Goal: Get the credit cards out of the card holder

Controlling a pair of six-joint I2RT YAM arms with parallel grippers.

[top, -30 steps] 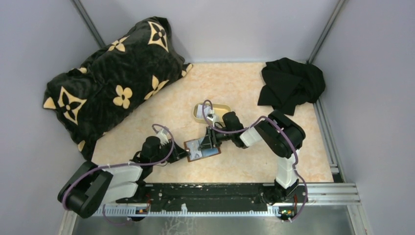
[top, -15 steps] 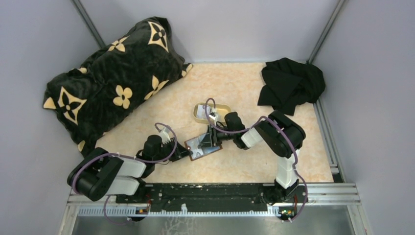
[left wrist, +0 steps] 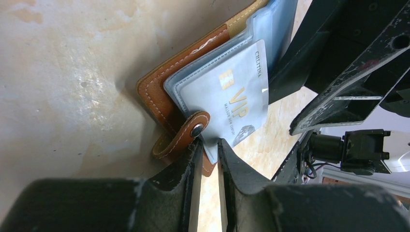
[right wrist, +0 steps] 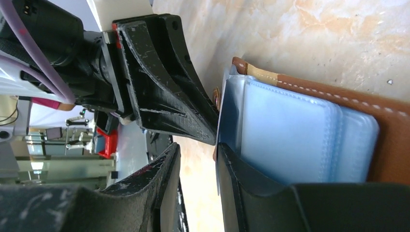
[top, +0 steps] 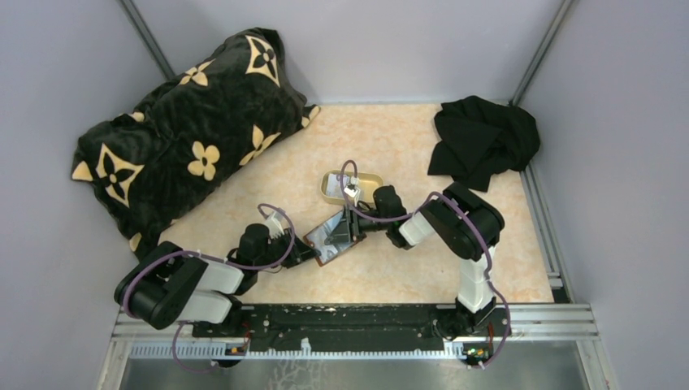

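Left gripper (left wrist: 209,147): jaws a slit apart, corner of a clear sleeve (left wrist: 180,89) between the tips; cannot tell if pinched. Card holder (left wrist: 153,92) lies open mid-table, between both grippers. Card (left wrist: 232,96) in the sleeve reads "VIP"; smaller print illegible. Right gripper (right wrist: 197,154): jaws parted around a sleeve edge, unclamped. Tray (top: 364,180) beyond, partly hidden.

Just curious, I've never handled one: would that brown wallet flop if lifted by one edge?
The wallet would probably flop somewhat: its clear sleeves fan loosely, so they would likely sag. Their glossy plastic looks slippery. Thin and flat, it is likely light.
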